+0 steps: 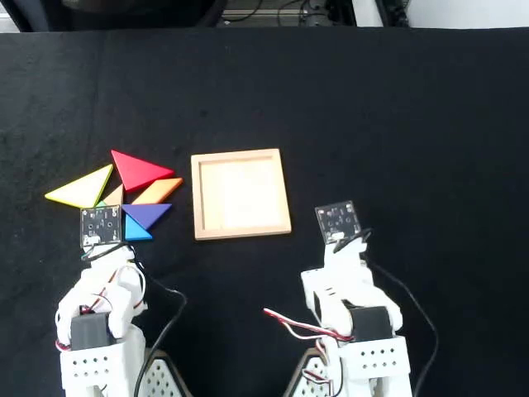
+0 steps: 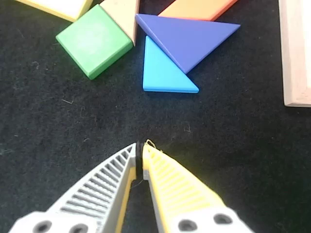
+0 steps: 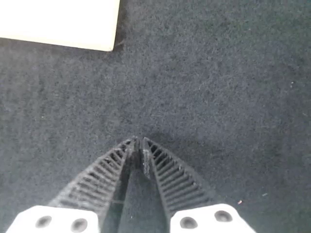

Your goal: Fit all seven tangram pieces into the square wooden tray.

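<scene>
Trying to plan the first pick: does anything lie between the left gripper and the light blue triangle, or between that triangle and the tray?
Nothing visible does. Bare black cloth separates the left gripper from the light blue wooden triangle, and that triangle from the square wooden tray.

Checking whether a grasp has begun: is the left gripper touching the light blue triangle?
Apart. The left wrist view shows bare black cloth between the shut left gripper and the light blue triangle.
</scene>
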### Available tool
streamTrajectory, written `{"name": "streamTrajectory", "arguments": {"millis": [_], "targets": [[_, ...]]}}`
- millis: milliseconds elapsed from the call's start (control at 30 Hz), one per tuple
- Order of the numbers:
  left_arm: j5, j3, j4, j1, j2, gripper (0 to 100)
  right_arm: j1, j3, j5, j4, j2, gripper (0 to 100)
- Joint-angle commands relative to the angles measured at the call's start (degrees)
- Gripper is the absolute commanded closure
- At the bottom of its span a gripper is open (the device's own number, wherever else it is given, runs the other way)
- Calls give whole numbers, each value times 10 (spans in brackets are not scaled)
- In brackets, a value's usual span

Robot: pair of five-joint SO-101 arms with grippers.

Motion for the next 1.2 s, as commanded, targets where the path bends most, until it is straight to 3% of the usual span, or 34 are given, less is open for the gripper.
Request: {"name": "streamTrajectory", "arguments": {"millis": [0,433,733,1033,1167], "targets": [[4,10,2,0,-4,970,-6,-1,4,-11,4,987],[4,10,2,5,-4,970,-9,-1,4,-11,4,987],[4,9,1,75,-4,970,-10,-1,-1,-11,3,987],[4,-62,-80,-36,-4,970,-9,-2,0,-12,3,987],[2,-102,-101,-69,-4,970,3,-40,4,-87,3,987]]}}
